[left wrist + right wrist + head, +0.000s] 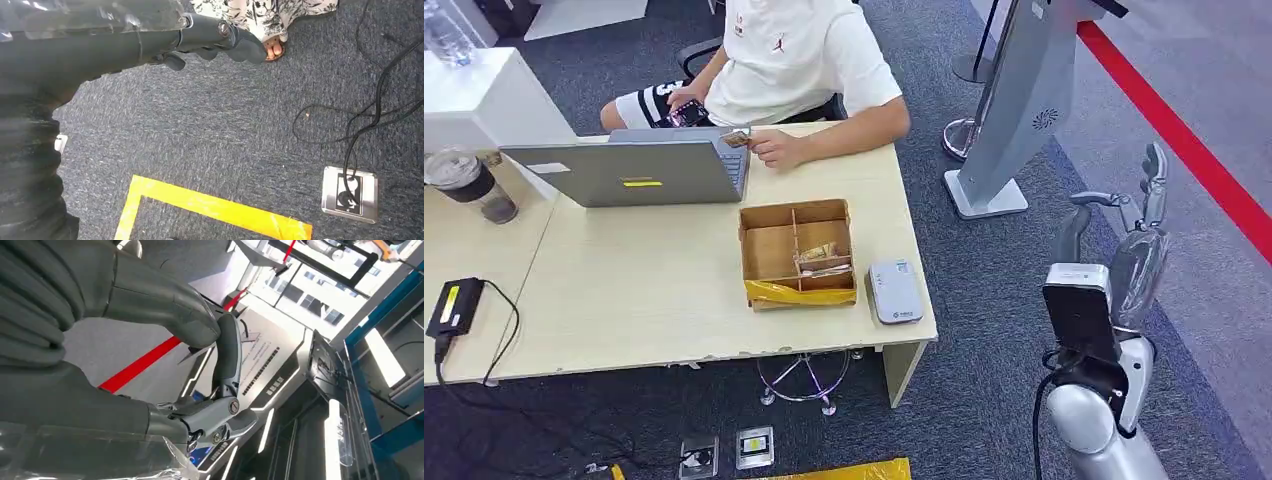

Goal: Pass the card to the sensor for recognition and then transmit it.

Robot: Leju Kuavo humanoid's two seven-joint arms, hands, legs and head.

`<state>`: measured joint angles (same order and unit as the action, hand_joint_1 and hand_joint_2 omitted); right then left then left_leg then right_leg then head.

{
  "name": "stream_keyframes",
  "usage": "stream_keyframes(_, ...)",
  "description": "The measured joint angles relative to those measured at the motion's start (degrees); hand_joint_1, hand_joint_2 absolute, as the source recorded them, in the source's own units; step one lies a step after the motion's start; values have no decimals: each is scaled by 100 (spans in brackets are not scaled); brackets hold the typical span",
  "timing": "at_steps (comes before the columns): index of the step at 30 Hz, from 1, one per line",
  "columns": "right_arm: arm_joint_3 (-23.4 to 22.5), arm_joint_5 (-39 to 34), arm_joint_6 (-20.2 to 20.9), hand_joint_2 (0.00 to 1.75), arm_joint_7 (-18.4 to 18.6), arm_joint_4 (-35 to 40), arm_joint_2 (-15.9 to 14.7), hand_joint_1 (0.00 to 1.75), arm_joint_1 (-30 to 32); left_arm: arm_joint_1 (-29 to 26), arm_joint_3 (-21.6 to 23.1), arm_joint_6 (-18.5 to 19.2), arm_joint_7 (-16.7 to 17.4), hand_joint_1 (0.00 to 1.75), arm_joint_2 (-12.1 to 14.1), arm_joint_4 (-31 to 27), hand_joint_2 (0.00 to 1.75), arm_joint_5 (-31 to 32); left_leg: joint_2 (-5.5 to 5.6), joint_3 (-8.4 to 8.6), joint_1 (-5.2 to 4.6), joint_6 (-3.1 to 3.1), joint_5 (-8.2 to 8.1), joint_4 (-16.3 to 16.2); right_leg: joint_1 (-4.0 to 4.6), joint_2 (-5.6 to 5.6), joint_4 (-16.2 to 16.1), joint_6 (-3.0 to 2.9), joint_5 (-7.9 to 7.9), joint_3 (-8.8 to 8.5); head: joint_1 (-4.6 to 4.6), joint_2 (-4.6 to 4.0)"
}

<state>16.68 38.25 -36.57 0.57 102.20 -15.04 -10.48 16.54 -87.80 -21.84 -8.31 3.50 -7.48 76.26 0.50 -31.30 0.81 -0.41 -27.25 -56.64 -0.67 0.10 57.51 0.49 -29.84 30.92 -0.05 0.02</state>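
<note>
My right hand (pixel 1136 215) is raised beside the counter (pixel 624 290), well right of it, fingers spread and holding nothing. My left hand (pixel 220 37) hangs over the carpet near yellow floor tape (pixel 215 207); fingers stretched out, grasping nothing. The card (pixel 736 139) is pinched in a seated person's hand (pixel 774 148) at the counter's far edge, beside the laptop (pixel 634 165). The white sensor (pixel 894 291) lies on the near right corner, just beside the cardboard box (pixel 796 252).
</note>
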Motion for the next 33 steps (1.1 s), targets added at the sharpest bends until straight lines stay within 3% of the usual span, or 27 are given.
stream_keyframes(5, 0, 0, 0, 175, 0, 0, 0, 175, 6, 0, 0, 4, 0, 0, 0, 0, 175, 2, 0, 0, 0, 0, 0, 0, 0, 0, 0, 0, 0, 0, -2, 0)
stream_keyframes(6, 0, 0, 0, 175, 0, 0, 0, 122, 6, 0, 0, 4, 0, 0, 0, 0, 175, 0, 0, 0, 0, 0, 0, 0, 0, 0, 0, 0, 0, 0, -2, 0)
stream_keyframes(7, 0, 0, 0, 175, 2, 2, 0, 0, 6, 0, 0, 4, 0, 0, 0, 0, 175, 2, 0, 0, 0, 0, 0, 0, 0, 0, 0, 0, 0, 0, -2, 0)
stream_keyframes(29, -22, 290, 11, 175, 151, 94, 15, 0, 77, 7, -18, 4, 0, 0, -13, 0, 175, 20, 0, 0, 0, 0, 0, 0, 0, 0, 0, 0, 0, 1, -2, 0)
stream_keyframes(33, -9, 468, 199, 175, 168, 133, 17, 0, 78, 9, -20, 17, 0, 0, -13, 0, 175, 31, 0, 0, 0, 0, 0, 0, 0, 0, 0, 0, 0, 0, -2, 0)
